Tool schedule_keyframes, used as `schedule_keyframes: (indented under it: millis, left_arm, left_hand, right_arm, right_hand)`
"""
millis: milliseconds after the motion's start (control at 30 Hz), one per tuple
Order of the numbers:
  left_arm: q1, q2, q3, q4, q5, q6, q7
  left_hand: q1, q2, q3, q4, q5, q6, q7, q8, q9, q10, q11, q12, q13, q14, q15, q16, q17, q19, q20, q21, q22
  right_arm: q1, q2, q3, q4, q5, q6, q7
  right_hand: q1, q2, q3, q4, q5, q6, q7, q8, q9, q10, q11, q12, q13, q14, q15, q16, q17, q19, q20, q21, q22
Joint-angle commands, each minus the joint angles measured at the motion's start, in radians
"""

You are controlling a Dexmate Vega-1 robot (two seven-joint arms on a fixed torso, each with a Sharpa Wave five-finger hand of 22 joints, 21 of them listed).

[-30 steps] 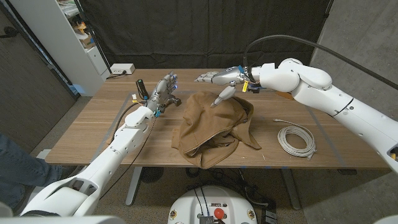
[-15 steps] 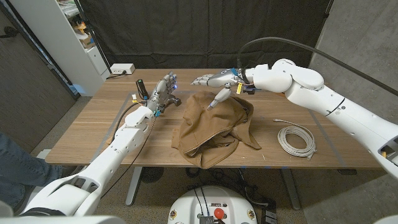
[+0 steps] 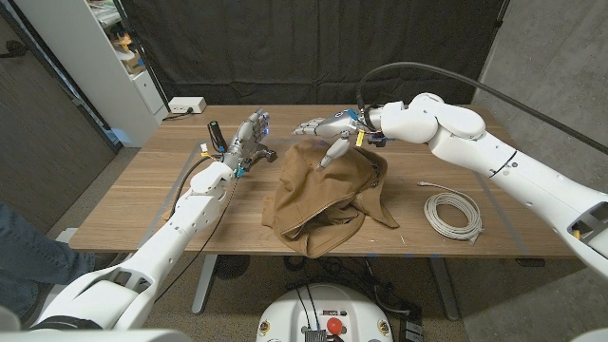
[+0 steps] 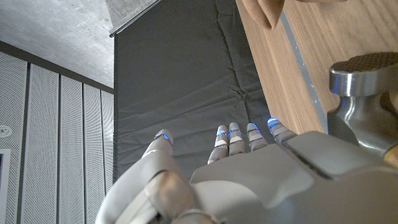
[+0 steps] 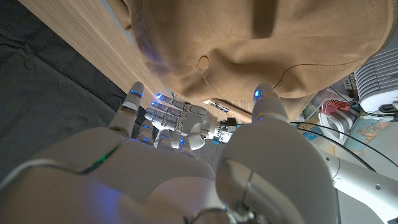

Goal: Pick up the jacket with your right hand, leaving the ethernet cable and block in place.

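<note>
The brown jacket (image 3: 328,195) lies crumpled in the middle of the wooden table (image 3: 142,204). My right hand (image 3: 328,126) hovers over its far edge, fingers spread and holding nothing, thumb pointing down close to the cloth. In the right wrist view the jacket (image 5: 261,43) sits just beyond my right hand (image 5: 186,168). The white ethernet cable (image 3: 453,213) is coiled on the table to the jacket's right. My left hand (image 3: 249,141) stands open to the far left of the jacket, apart from it. The left wrist view shows that hand (image 4: 236,174) with fingers (image 4: 239,134) extended and a jacket corner (image 4: 264,9).
A black device is mounted on my left wrist, just left of the hand. A white power box (image 3: 186,105) sits at the table's back left corner. A white shelf (image 3: 104,57) and a person's leg (image 3: 14,247) are off to the left. A black curtain hangs behind.
My right hand has barely moved along the far side of the jacket, with the thumb staying low over the cloth. The left arm, jacket and cable have not moved.
</note>
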Motion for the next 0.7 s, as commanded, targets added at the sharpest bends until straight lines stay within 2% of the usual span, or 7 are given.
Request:
schedule_keyframes:
  millis: [33, 700]
  left_arm:
    - [0.009, 0.003, -0.001, -0.013, 0.003, 0.004, 0.008]
    - [0.012, 0.006, -0.002, -0.015, 0.0, 0.012, 0.008]
  left_hand:
    - [-0.002, 0.009, 0.002, -0.006, 0.0, 0.006, -0.001, 0.004, 0.005, 0.005, 0.002, 0.003, 0.0, 0.009, 0.002, 0.006, 0.003, 0.008, 0.006, 0.005, 0.005]
    - [-0.003, 0.01, 0.001, -0.008, 0.0, 0.009, -0.003, 0.003, 0.005, 0.006, 0.0, 0.003, 0.0, 0.01, 0.016, 0.005, 0.004, 0.007, 0.012, 0.004, 0.005]
  right_arm:
    - [0.006, 0.015, -0.025, 0.016, -0.031, -0.014, 0.025]
    - [0.022, 0.054, -0.063, 0.066, -0.055, -0.007, 0.043]
  right_hand:
    - [-0.003, 0.006, -0.004, 0.0, 0.01, -0.027, 0.008, 0.005, 0.0, -0.032, 0.005, 0.003, 0.002, 0.008, 0.0, 0.005, 0.002, 0.007, -0.002, 0.002, 0.002]
    - [0.0, 0.01, -0.007, 0.001, 0.014, -0.031, 0.008, 0.004, -0.001, -0.034, 0.004, 0.002, 0.001, 0.009, 0.001, 0.006, 0.002, 0.008, -0.002, 0.0, 0.001]
